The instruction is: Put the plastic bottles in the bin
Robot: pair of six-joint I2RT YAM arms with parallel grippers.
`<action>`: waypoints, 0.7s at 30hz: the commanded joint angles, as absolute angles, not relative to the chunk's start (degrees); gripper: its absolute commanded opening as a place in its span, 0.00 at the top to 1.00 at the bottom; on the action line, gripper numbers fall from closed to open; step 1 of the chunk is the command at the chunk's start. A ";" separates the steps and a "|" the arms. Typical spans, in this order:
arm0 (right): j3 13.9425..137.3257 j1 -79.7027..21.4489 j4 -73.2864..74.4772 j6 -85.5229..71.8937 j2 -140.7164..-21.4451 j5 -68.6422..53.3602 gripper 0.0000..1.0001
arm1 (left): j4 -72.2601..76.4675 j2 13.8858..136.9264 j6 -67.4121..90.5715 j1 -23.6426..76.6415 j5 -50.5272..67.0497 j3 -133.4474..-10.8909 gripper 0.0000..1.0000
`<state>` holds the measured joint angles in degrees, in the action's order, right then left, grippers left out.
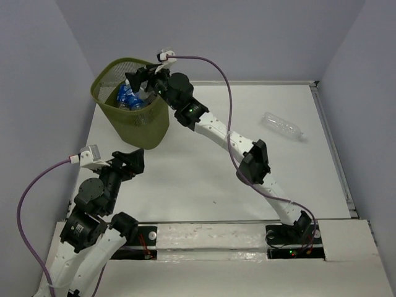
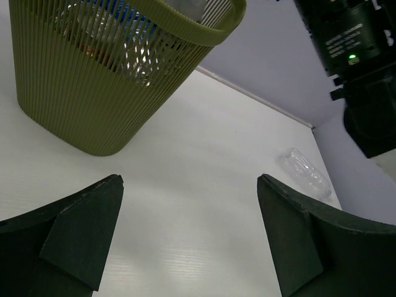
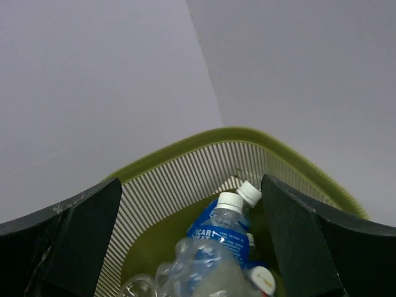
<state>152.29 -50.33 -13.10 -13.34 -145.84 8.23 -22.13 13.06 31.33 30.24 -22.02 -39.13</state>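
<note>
Top external: the right gripper (image 1: 142, 77) hangs over the olive mesh bin (image 1: 139, 127) at the far left of the table (image 1: 185, 179). One clear bottle (image 1: 283, 125) lies far right. Left wrist: the left gripper (image 2: 190, 179) is spread wide and empty. Right wrist: jaws apart, nothing held, above blue-labelled bottles (image 3: 223, 232) in the bin; their white lettering is only partly legible.

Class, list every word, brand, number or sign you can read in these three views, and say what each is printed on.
"CAR": white letters on the blue-labelled bottle in the bin; the rest of the word is hidden.
Small white print on the right arm's black housing: too blurred to read.
Clear bottle lying outside the bin: no text can be read.
</note>
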 commanded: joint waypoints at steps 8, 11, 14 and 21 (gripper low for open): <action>106.65 -34.30 -1.71 -2.64 -98.58 4.66 0.09 | -18.72 12.04 29.71 29.79 -20.30 -39.90 0.01; 93.38 -26.65 6.14 3.04 -92.48 15.70 0.11 | -18.63 10.29 29.71 29.88 -20.13 -39.82 0.01; 85.00 -19.79 13.34 8.60 -89.56 24.33 0.11 | -18.46 9.67 29.53 30.76 -19.86 -39.82 0.01; 81.65 -13.63 17.30 27.42 -99.39 39.83 0.06 | -18.54 8.88 29.36 32.69 -19.86 -39.90 0.01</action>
